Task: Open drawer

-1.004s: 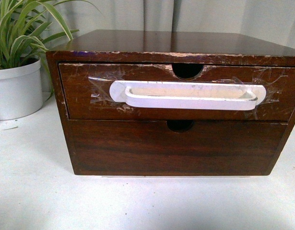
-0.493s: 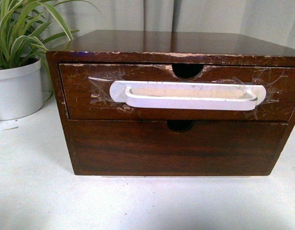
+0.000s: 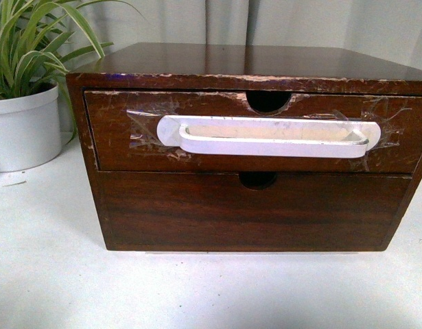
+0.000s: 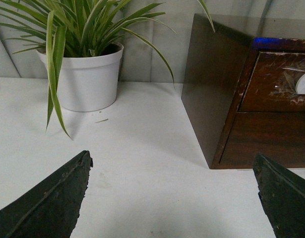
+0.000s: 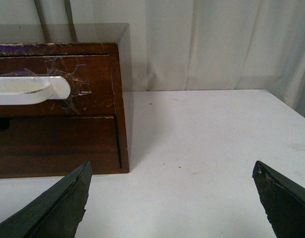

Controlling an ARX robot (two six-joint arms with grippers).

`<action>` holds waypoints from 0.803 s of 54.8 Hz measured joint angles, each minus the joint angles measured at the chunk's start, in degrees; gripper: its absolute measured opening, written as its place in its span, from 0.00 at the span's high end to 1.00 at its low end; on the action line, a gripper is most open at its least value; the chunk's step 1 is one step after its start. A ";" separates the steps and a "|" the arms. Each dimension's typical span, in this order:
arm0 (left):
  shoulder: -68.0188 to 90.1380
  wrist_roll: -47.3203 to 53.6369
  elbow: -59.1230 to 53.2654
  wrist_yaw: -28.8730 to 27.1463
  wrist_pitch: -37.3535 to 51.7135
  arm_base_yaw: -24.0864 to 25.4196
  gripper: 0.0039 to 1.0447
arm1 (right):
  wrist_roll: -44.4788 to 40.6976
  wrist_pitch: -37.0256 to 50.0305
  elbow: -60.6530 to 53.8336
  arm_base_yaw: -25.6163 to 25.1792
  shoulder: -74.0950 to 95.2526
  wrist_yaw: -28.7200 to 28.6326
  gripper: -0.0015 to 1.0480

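Well ahead of left end effector (image 4: 172, 157), right end effector (image 5: 172, 166) — closed drawer (image 3: 211, 104)

On a white tabletop (image 3: 60, 288), a dark brown wooden two-drawer cabinet (image 3: 252, 62). At its top, a dark brown wooden upper drawer (image 3: 114, 137) with scuffed, chipped edges, closed, with a semicircular notch (image 3: 269, 101) in the top edge. Across the front, a long white plastic handle (image 3: 269, 137), fixed at both ends with clear tape (image 3: 145, 123). Below, a plain dark wooden lower drawer (image 3: 197, 212), also closed. At far left, a white round pot (image 3: 25, 130) with a green striped plant (image 3: 25, 48). Behind, a pale grey curtain (image 3: 300, 24).
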 joint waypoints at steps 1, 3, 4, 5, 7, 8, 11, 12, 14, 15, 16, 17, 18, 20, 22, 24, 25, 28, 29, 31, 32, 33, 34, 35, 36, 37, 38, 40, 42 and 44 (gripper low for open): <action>0.00 0.00 0.00 0.00 0.00 0.00 0.06 | 0.00 0.00 -0.02 0.00 0.00 0.00 0.09; 0.00 0.00 0.00 0.00 0.00 0.00 0.06 | 0.00 0.00 -0.02 0.00 0.00 0.00 0.09; 0.00 0.00 0.00 0.00 0.00 0.00 0.06 | 0.00 0.00 -0.02 0.00 0.00 -0.02 0.09; 0.00 0.00 0.00 0.00 0.00 0.00 0.06 | 0.00 0.00 0.00 0.00 0.00 0.00 0.09; 0.00 0.00 0.00 0.00 0.00 0.00 0.06 | 0.00 0.00 0.00 0.00 0.00 0.00 0.09; 0.00 0.00 0.00 0.00 0.00 0.00 0.06 | 0.00 0.00 -0.02 0.00 0.00 0.00 0.09; 0.00 0.00 0.00 0.00 0.00 0.00 0.06 | 0.00 0.00 -0.02 0.00 0.00 0.00 0.09; 0.00 0.00 0.00 0.00 0.00 0.00 0.06 | 0.00 0.00 -0.02 0.00 0.00 0.00 0.09; 0.00 0.00 0.00 0.00 0.00 0.00 0.06 | 0.00 0.00 0.00 0.00 0.00 0.00 0.09; 0.00 0.00 0.00 0.00 0.00 0.00 0.06 | 0.00 0.00 -0.02 0.00 0.00 0.00 0.09; 0.00 0.00 0.00 0.00 0.00 0.00 0.06 | 0.00 0.00 0.00 0.00 0.00 0.00 0.09; 0.00 0.00 0.00 0.00 0.00 0.00 0.06 | 0.00 0.00 0.00 0.00 0.00 0.00 0.09; 0.00 0.00 0.00 0.00 0.00 0.00 0.06 | 0.00 0.00 -0.02 0.00 0.00 0.00 0.09; 0.00 0.00 0.00 0.00 0.00 0.00 0.06 | 0.00 0.00 -0.02 0.00 0.00 0.00 0.09; 0.00 0.00 0.00 0.00 0.00 0.00 0.06 | 0.00 0.00 0.00 0.00 0.00 0.00 0.09; 0.00 0.00 0.00 0.00 0.00 0.00 0.06 | 0.00 0.00 0.00 0.00 0.00 0.00 0.09; 0.00 0.00 0.00 0.00 0.00 0.00 0.06 | 0.00 0.00 -0.02 0.00 0.00 0.00 0.09; 0.00 0.00 0.00 0.00 0.00 0.00 0.06 | 0.00 0.00 -0.02 0.00 0.00 0.00 0.09; 0.00 0.00 0.00 0.00 0.00 0.00 0.06 | 0.00 0.00 -0.02 0.00 0.00 0.00 0.09; 0.00 0.00 0.00 0.00 0.00 0.00 0.06 | 0.00 0.00 0.00 0.00 0.00 0.00 0.09; 0.00 0.00 0.00 0.00 0.00 0.00 0.06 | 0.00 0.00 -0.02 0.00 0.00 0.00 0.09; 0.00 0.00 0.00 0.00 0.00 0.00 0.06 | 0.00 0.00 -0.02 0.00 0.00 0.00 0.09; 0.00 0.00 0.00 0.00 0.00 0.00 0.06 | 0.00 0.00 0.00 0.00 0.00 0.00 0.09; 0.00 0.00 0.00 0.00 0.00 0.00 0.06 | 0.00 0.00 -0.02 0.00 0.00 0.00 0.09; 0.00 0.00 0.00 0.00 0.00 0.00 0.06 | 0.00 0.00 0.00 0.00 0.00 0.00 0.09; 0.00 0.00 0.00 0.00 0.00 0.00 0.06 | 0.00 0.00 -0.02 0.00 0.00 0.00 0.09; 0.00 0.00 0.00 0.00 0.00 0.00 0.06 | 0.00 0.00 -0.02 0.00 0.00 0.00 0.09; 0.00 0.00 0.00 0.00 0.00 0.00 0.06 | 0.00 0.00 0.00 0.00 0.00 0.00 0.09; 0.00 0.00 0.00 0.00 0.00 0.00 0.06 | 0.00 0.00 -0.02 0.00 0.00 0.00 0.09; 0.00 0.00 0.00 0.00 0.00 0.00 0.06 | 0.00 0.00 -0.02 0.00 0.00 0.00 0.09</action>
